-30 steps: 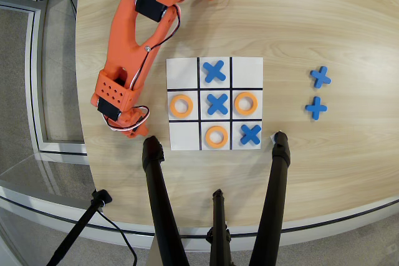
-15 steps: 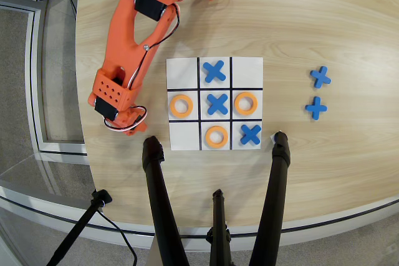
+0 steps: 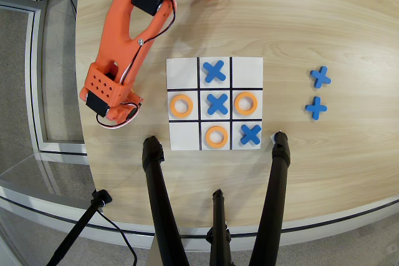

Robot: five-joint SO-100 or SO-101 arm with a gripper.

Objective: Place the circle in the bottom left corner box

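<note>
Overhead view only. Paper grid [image 3: 214, 70] on wooden table [image 3: 299, 23], three orange rings on it: left-middle cell [image 3: 181, 106], right-middle cell [image 3: 245, 103], bottom-centre cell [image 3: 216, 136]. Blue crosses in top-centre [image 3: 214, 71], centre [image 3: 217, 103], bottom-right [image 3: 250, 134]; two spare crosses [image 3: 318, 93] off to the right of the grid. No spare ring visible off the grid.

Bottom left box [image 3: 184, 136] as seen from above: empty.

Orange arm [image 3: 134, 23] in motion left of the grid, gripper [image 3: 118, 115] low near the table edge, well apart from every ring. Fingers hidden under the body; nearly closed, but can't tell whether anything is held.

Ring look: flat, thin, round hole, bright orange, fits inside a cell with margin.

Handling guess: light, rigid plastic, likely slides on paper. Pinch across the band, one finger through the hole, one outside. Flat profile, so low approach needed; risk of dragging the paper.

Black tripod legs [image 3: 159, 204] at the bottom edge.
</note>
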